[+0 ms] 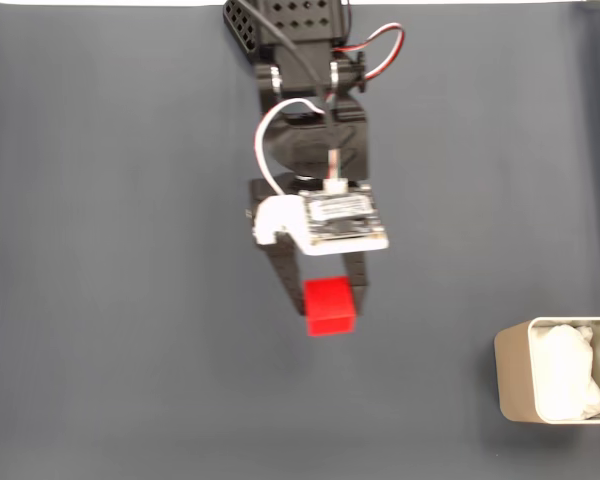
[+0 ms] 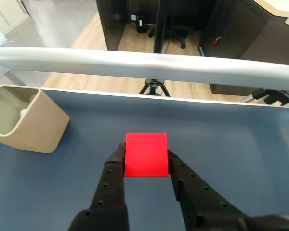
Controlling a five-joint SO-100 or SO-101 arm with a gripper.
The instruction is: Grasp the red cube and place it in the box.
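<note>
**Red cube held between the two fingers**

In the wrist view the gripper (image 2: pixel 145 156) is nearest, and its two black fingers (image 2: pixel 111 180) are pressed on both sides of the red cube (image 2: pixel 145 155). Under it lies the dark blue table mat (image 2: pixel 231 144). Farther to the left stands the box (image 2: pixel 36 122), well apart from the cube. In the fixed view the box (image 1: pixel 515 372) is at the lower right, with white paper (image 1: pixel 570 372) inside it.
</note>
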